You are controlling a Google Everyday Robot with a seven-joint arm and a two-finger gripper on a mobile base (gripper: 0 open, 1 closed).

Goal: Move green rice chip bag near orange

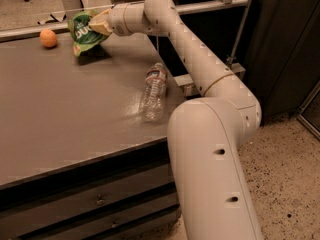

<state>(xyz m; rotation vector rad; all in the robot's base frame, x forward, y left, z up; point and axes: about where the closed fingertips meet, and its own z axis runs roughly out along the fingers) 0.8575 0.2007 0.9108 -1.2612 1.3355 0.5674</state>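
Gripper (96, 25): upper left of the frame, over the far part of the table, pinching the right edge of the green chip bag (80, 34).
Green chip bag: crumpled, hanging tilted from the gripper, its lower end at or just above the tabletop; a dark shadow lies beneath it.
Orange (48, 38): on the table, near the bag, to its left, not touching it.
Arm (200, 59): white, running from lower right up to the gripper.
Water bottle (154, 90): clear, lying on its side at mid-frame near the table's right edge.
Table (60, 114): grey top, with drawers (100, 200) below.
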